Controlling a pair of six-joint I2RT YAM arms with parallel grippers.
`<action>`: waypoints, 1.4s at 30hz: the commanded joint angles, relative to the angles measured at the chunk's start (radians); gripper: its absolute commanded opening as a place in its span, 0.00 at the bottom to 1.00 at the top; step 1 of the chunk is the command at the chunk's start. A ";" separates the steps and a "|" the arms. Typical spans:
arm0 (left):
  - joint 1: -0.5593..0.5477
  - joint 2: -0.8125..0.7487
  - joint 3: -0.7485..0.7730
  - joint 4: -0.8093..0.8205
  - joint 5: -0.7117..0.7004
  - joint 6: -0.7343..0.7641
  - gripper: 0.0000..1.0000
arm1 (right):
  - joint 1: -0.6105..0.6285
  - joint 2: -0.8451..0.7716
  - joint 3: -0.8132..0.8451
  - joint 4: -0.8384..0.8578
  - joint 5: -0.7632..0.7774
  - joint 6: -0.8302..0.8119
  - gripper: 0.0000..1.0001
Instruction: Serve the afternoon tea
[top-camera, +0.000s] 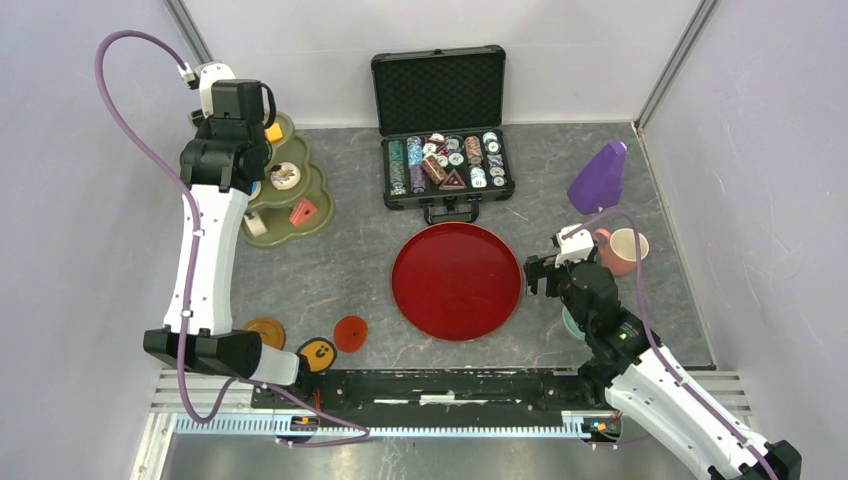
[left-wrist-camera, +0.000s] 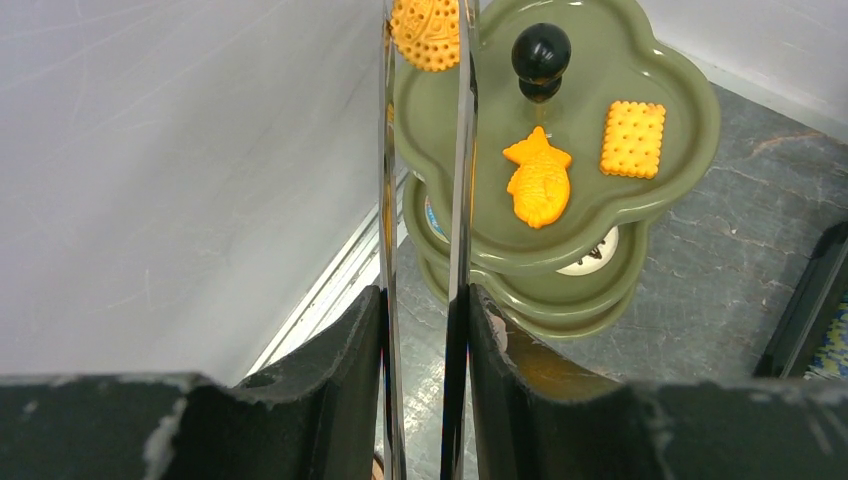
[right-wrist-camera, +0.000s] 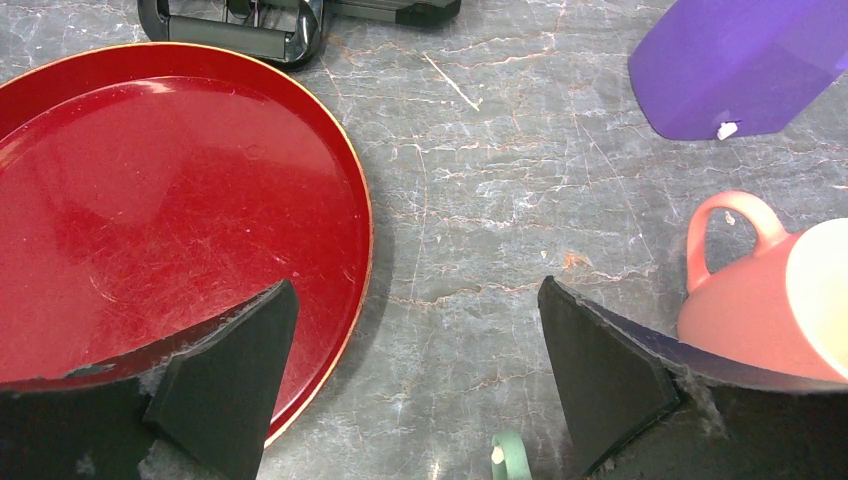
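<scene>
My left gripper (left-wrist-camera: 425, 300) is shut on metal tongs (left-wrist-camera: 462, 200). The tong tips pinch a round orange biscuit (left-wrist-camera: 426, 32) at the edge of the top tier of the olive-green stand (left-wrist-camera: 670, 70). A fish-shaped biscuit (left-wrist-camera: 540, 182) and a square biscuit (left-wrist-camera: 632, 138) lie on that tier. In the top view the stand (top-camera: 322, 188) holds a donut (top-camera: 285, 177) and a cake slice (top-camera: 303, 211) on lower tiers. My right gripper (right-wrist-camera: 415, 290) is open and empty over the table, between the red tray and the pink cup (right-wrist-camera: 770, 300). A teal cup handle (right-wrist-camera: 510, 455) shows just below it.
The dark-red round tray (top-camera: 457, 280) lies mid-table. An open case of poker chips (top-camera: 446, 165) stands behind it. A purple object (top-camera: 598, 178) lies at the back right. Round saucers (top-camera: 350, 333) sit near the left arm's base. Walls close in left and right.
</scene>
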 joint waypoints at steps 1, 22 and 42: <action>0.021 -0.007 -0.006 0.031 0.011 -0.064 0.29 | 0.004 -0.006 0.002 0.033 -0.005 -0.005 0.98; 0.031 -0.019 -0.035 0.034 0.094 -0.066 0.60 | 0.004 -0.004 0.000 0.034 -0.003 -0.006 0.98; -0.201 -0.275 -0.139 0.159 0.591 0.069 0.59 | 0.004 0.024 0.008 0.021 0.007 -0.008 0.98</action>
